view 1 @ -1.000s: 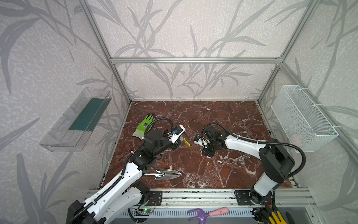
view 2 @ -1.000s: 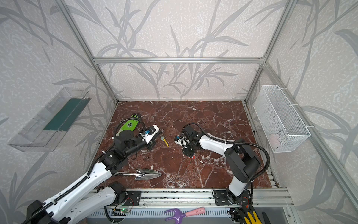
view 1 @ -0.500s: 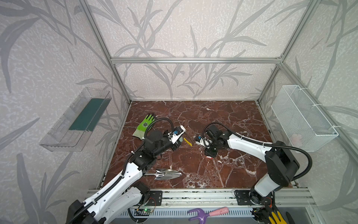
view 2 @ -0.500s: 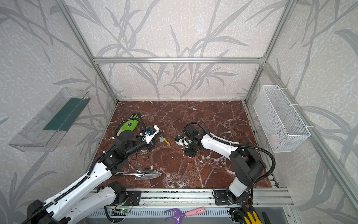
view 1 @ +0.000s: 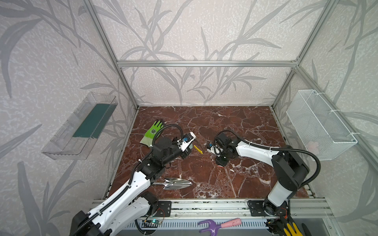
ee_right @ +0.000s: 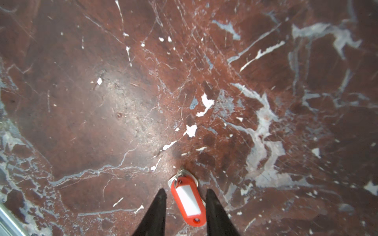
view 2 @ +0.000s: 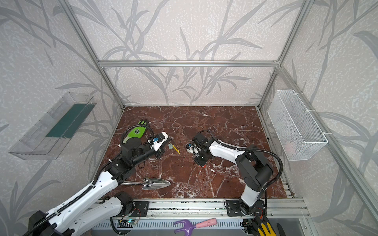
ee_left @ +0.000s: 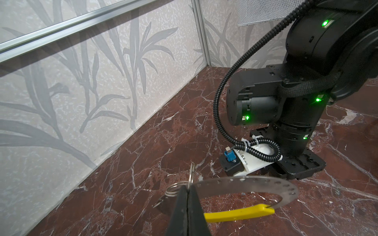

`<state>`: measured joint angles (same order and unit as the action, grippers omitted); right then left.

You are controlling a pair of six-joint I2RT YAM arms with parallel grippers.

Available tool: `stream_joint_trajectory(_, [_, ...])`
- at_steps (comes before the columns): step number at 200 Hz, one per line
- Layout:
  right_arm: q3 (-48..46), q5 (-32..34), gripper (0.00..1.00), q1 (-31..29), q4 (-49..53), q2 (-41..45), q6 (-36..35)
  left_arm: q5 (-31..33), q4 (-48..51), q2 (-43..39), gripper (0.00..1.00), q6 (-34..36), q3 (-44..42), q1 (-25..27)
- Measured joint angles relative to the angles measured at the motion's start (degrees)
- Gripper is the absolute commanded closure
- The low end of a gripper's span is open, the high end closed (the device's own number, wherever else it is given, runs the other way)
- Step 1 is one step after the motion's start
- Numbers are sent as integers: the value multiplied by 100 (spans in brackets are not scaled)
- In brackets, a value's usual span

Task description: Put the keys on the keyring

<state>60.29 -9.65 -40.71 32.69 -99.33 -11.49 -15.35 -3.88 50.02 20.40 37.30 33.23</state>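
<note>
Right jaws have barely shifted, open astride the red-tagged key (ee_right: 189, 201); left jaws clamp the keyring (ee_left: 245, 185). An off-centre pinch could flick it away.

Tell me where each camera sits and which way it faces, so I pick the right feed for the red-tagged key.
Top views: high over the arms' bases, looking down and forward at the table; left arm and right arm in view.
Left wrist: behind the shut left gripper, looking across the table at the right arm; keyring pinched.
Right wrist: above the open right gripper, looking straight down on the red-tagged key.
Shared: top views and left wrist both show the keyring and right arm.
</note>
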Motion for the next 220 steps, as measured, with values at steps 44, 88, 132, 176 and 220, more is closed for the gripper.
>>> stream_joint_trajectory(44, [92,26,69,-35,-59,-181,103,37,0,0,100,4,0,2])
stream_joint_trajectory(88, [186,83,79,-35,-109,-291,142,68,-2,0,100,15,0,2])
stream_joint_trajectory(132, [219,155,85,-35,-85,-361,138,83,0,2,100,15,0,2])
stream_joint_trajectory(176, [238,173,79,-35,0,-361,116,87,0,39,100,17,0,4])
stream_joint_trajectory(220, [238,173,78,-35,52,-358,118,87,0,55,100,17,0,4])
